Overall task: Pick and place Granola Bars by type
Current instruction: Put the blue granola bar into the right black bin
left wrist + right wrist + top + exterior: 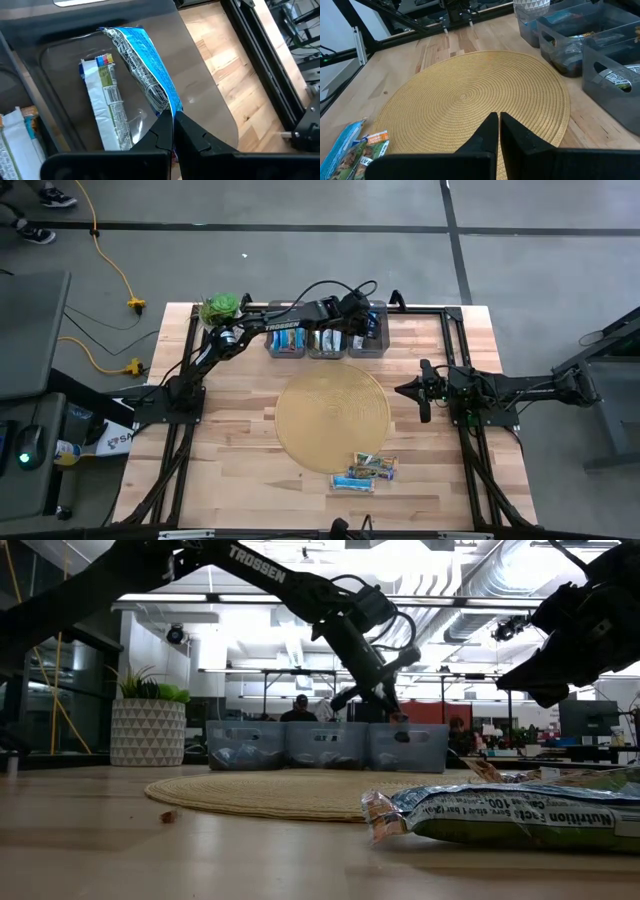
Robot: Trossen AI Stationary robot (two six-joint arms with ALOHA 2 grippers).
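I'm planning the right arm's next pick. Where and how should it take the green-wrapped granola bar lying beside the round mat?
Probably from straight above, closing across the narrow width at mid-length. The green-wrapped granola bar lies flat on the table, touching a blue bar, so a side approach is blocked there. The right claw hangs over the table, fingers together.

Behind your worktop [240, 480] you had a grey floor [300, 270] with a yellow cable [110, 265], and ceiling lights [300, 605].
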